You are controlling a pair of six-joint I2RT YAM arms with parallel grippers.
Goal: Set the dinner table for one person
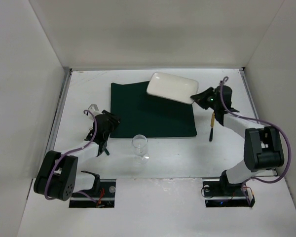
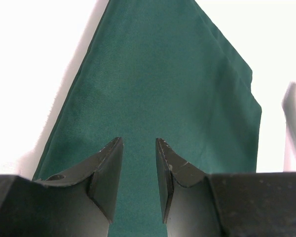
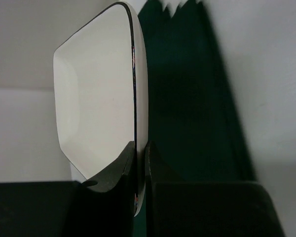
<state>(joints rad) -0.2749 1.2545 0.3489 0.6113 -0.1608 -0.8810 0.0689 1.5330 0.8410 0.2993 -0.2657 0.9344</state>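
My right claw [image 3: 138, 148] is pinching the thin dark-edged rim of a glossy white plate [image 3: 98, 98], a rounded rectangle. In the top view the plate is sticking out toward ten o'clock, tilted above the matte dark green cloth placemat [image 1: 148, 116]. My left claw [image 2: 138, 148] is standing spread, gripping nothing, over the placemat's edge. The flat matte white dinner table [image 1: 89, 89] is lying under both claws. A clear glass [image 1: 139, 144] is standing at four o'clock of the left claw.

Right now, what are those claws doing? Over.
Right claw shut on plate rim, plate over mat's far right corner. Left claw open, empty, at mat's left edge. Glass on table by mat's near edge; mat's middle bare.
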